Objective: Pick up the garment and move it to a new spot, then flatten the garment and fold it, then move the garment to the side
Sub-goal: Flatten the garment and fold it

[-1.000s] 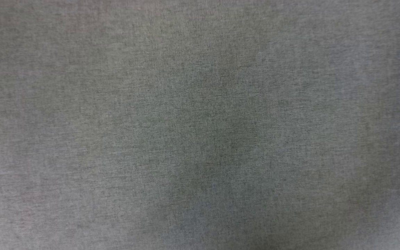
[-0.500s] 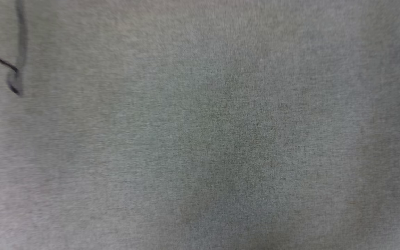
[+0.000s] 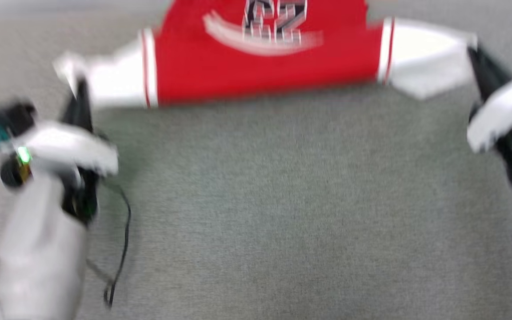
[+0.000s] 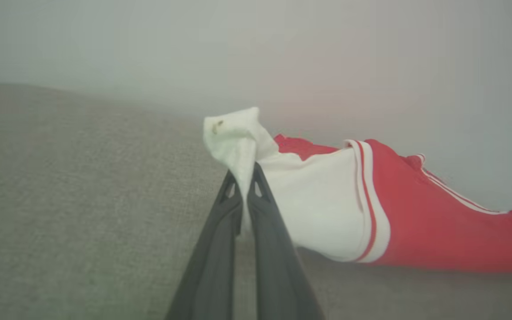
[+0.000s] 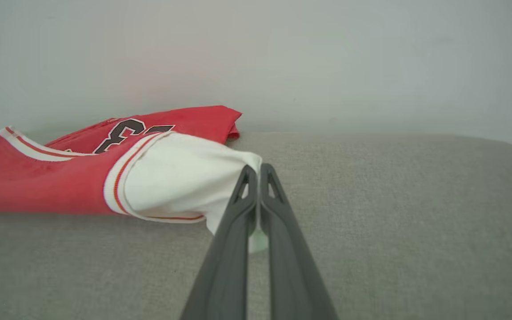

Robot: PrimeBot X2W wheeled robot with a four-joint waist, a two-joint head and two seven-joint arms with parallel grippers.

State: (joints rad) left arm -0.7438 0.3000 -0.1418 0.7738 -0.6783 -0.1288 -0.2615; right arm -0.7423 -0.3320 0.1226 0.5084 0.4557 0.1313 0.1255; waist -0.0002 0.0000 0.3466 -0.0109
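Observation:
The garment [image 3: 260, 66], a red jersey with white sleeves and a black number print, stretches across the top of the blurred head view on a grey fabric surface. My left gripper [image 3: 77, 91] is shut on the tip of its left white sleeve [image 4: 318, 209], and the wrist view shows the cloth pinched between the dark fingers [image 4: 243, 182]. My right gripper [image 3: 478, 58] is shut on the other white sleeve [image 5: 180, 178]; its closed tips [image 5: 255, 171] clamp the sleeve's edge. The garment [image 5: 38, 178] hangs taut between both grippers, its far part folded back.
The grey fabric surface [image 3: 282, 213] spreads wide below the garment. A black cable [image 3: 122, 249] loops beside my left forearm [image 3: 38, 249]. A pale wall [image 5: 282, 58] rises just behind the surface's far edge.
The head camera has swung: earlier only grey fabric showed, then a cable at the left edge. Now the garment and both arms are in the picture.

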